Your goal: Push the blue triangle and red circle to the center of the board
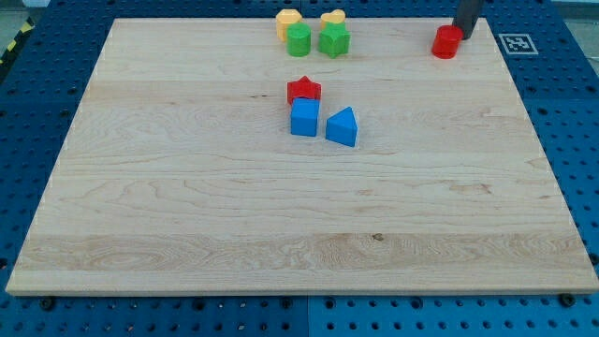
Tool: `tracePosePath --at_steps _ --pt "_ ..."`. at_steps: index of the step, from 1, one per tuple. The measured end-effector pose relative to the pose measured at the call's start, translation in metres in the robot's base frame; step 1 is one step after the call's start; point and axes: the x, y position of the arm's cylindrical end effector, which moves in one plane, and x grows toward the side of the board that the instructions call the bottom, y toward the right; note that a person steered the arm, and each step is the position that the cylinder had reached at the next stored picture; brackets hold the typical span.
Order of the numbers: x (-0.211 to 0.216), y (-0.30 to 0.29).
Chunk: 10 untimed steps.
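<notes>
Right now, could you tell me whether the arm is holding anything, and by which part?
Nothing is held: my tip stands just right of the red circle, near the board's top edge.

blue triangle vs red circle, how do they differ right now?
Colour and shape: the blue triangle is a wedge; the red circle is a round cylinder.
Place: the blue triangle sits near the board's middle beside the blue cube; the red circle is near the view's top right edge.
Contact: my tip is right beside the red circle, far from the blue triangle.
Both rest on the board.

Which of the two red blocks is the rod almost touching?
The red circle at the view's top right, beside my tip. The red star sits mid-board, against the blue blocks.
</notes>
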Motion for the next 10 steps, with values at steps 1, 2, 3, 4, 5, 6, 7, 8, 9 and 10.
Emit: tracePosePath --at_steps 1,2,3,4,5,6,7,8,9,10 --pt "0.01 -0.01" --pt "0.027 -0.017" --pt "0.04 -0.03" --pt "0.045 -0.049" --pt "0.045 -0.072" --pt "0.045 -0.091" --pt "0.051 -0.101" --pt "0.068 -0.108" --pt "0.083 -0.12" --pt "0.096 -0.138"
